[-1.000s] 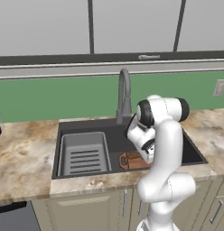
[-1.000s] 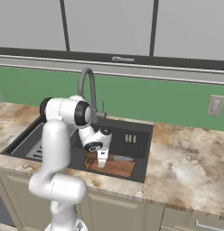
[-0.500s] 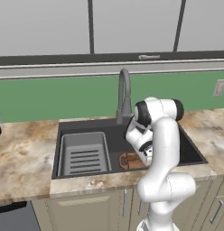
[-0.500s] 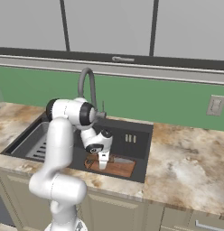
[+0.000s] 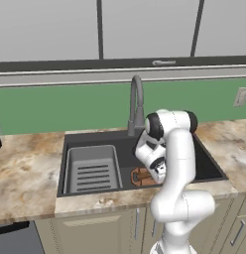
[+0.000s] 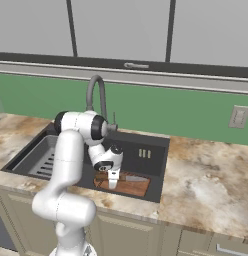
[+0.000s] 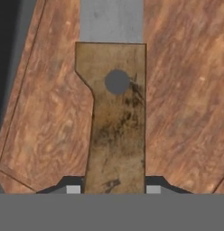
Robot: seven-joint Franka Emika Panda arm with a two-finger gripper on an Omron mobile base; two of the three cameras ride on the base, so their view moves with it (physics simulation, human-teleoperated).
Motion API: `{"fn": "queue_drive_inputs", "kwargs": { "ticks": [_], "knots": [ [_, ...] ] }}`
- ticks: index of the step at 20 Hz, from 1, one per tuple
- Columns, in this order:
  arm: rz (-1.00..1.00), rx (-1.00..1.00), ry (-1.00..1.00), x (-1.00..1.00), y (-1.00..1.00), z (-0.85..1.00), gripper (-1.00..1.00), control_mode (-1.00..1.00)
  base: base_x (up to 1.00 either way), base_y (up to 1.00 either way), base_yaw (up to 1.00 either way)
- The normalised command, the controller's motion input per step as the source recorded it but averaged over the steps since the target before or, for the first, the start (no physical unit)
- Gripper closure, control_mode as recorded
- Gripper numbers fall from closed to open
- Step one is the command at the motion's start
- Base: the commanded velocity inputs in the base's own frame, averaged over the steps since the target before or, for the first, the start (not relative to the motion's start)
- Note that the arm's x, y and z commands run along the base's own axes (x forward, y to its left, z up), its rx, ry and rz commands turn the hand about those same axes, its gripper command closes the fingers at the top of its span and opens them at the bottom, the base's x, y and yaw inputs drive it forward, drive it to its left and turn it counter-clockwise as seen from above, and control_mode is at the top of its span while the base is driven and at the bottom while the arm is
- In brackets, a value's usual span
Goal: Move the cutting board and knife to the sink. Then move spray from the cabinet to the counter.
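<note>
The reddish-brown cutting board (image 6: 132,188) lies flat on the bottom of the dark sink (image 6: 146,147), at its front right. In the hand view the board (image 7: 46,113) spreads under the knife (image 7: 116,122), whose brown handle runs up to the silver blade. My gripper (image 6: 112,184) points down onto the board and is shut on the knife handle, with a fingertip (image 7: 73,189) pressed to each side. The blade (image 6: 136,178) sticks out to the right, low over the board. From the left base view the arm covers most of the board (image 5: 139,176). The spray is out of view.
A grey ribbed basin (image 5: 92,168) fills the sink's left half. The curved faucet (image 5: 136,104) rises behind the sink. Marbled counter (image 6: 206,185) runs on both sides. Shut wall cabinets (image 5: 145,25) hang above, and an outlet (image 6: 238,117) sits on the green wall.
The hand has dropped a little lower into the sink with the knife, bringing it down to the cutting board. The board has stayed in place.
</note>
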Motion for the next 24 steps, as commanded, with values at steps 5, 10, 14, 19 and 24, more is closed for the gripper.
{"fn": "queue_drive_inputs", "kwargs": {
  "ticks": [5,10,14,19,24],
  "knots": [
    [0.00,0.00,0.00,0.04,0.00,-0.10,-1.00,-1.00,0.00,0.00,0.00],
    [0.00,0.00,0.00,0.00,-0.04,0.00,-1.00,-1.00,0.00,0.00,0.00],
    [0.00,0.00,0.00,0.00,-0.07,0.03,-1.00,-1.00,0.00,0.00,0.00],
    [0.00,0.01,0.00,-0.02,-0.06,0.20,-1.00,-1.00,0.00,0.00,0.00],
    [0.00,0.00,0.03,0.00,-0.02,0.34,-1.00,-1.00,0.00,0.00,0.00]
  ]
}}
